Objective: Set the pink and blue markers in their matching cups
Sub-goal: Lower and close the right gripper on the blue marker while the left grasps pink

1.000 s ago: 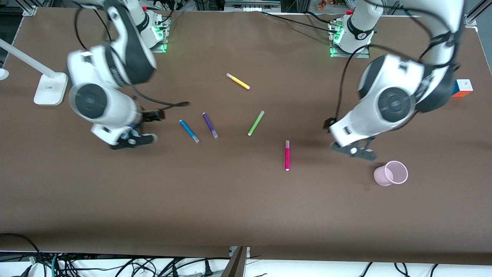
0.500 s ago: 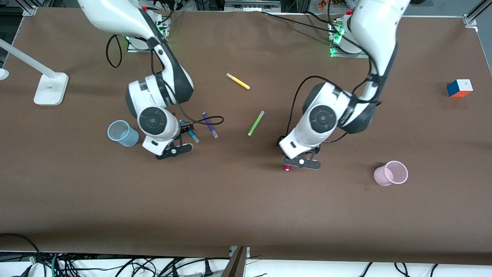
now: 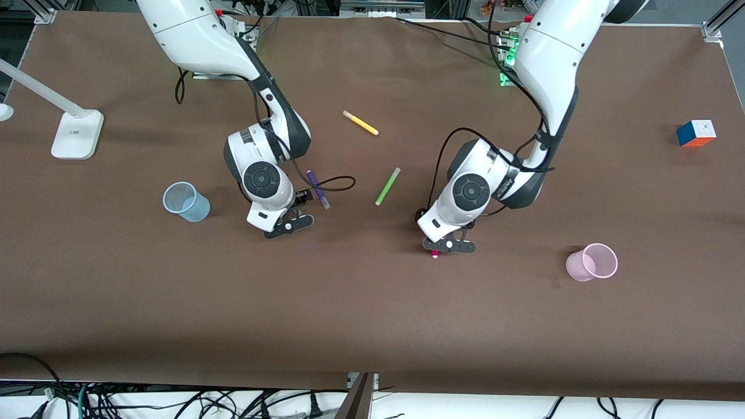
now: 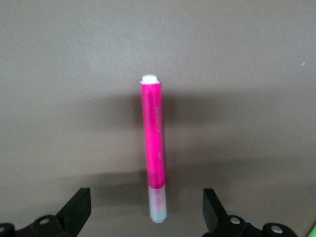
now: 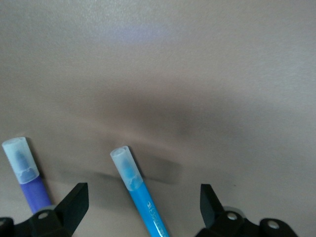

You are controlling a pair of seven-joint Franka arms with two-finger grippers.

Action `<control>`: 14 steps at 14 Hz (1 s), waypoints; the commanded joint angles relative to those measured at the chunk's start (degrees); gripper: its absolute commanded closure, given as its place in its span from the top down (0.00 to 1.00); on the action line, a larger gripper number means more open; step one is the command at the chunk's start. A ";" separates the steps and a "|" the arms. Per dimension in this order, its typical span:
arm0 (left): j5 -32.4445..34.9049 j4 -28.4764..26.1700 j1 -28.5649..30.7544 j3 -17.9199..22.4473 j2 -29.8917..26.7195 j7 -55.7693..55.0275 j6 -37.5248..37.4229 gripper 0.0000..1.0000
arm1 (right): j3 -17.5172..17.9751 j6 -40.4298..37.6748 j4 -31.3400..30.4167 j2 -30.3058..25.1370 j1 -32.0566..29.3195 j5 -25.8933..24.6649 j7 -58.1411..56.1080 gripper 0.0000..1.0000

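Note:
The pink marker (image 4: pixel 153 148) lies flat on the brown table; in the front view only its tip (image 3: pixel 435 254) shows under my left gripper (image 3: pixel 451 247). My left gripper (image 4: pixel 145 211) is open, low over the marker, with its capped end between the fingers. The blue marker (image 5: pixel 136 190) lies flat between the open fingers of my right gripper (image 5: pixel 140 202); in the front view it is hidden under my right gripper (image 3: pixel 288 224). The pale blue cup (image 3: pixel 186 201) stands toward the right arm's end. The pale pink cup (image 3: pixel 592 262) stands toward the left arm's end.
A purple pen (image 3: pixel 318 190) lies close beside the blue marker and shows in the right wrist view (image 5: pixel 27 173). A lime green pen (image 3: pixel 387 186) and a yellow pen (image 3: pixel 361 123) lie mid-table. A colour cube (image 3: pixel 696 133) and a lamp base (image 3: pixel 75 134) sit at the table ends.
Both arms swung in toward the table's middle. My right gripper left the blue cup and came over the blue marker. My left gripper moved from near the pink cup to over the pink marker.

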 commanded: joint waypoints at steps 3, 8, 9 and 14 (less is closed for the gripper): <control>-0.12 -4.73 -1.09 0.59 -0.41 -1.33 6.37 0.64 | 0.08 3.87 -1.66 0.44 1.00 0.65 0.06 0.68; -0.03 -4.73 -1.09 0.76 -1.11 -0.54 5.50 0.04 | 0.08 3.88 -1.57 0.52 1.00 0.65 -0.82 0.00; 0.58 -4.30 -1.09 0.93 -1.37 -0.62 4.19 0.03 | -0.01 3.61 -1.48 0.18 1.00 0.65 -0.91 0.00; 13.94 8.42 -0.39 1.02 -2.34 4.01 -20.74 0.01 | -0.88 -0.85 -0.52 -4.91 0.12 0.65 -8.37 0.00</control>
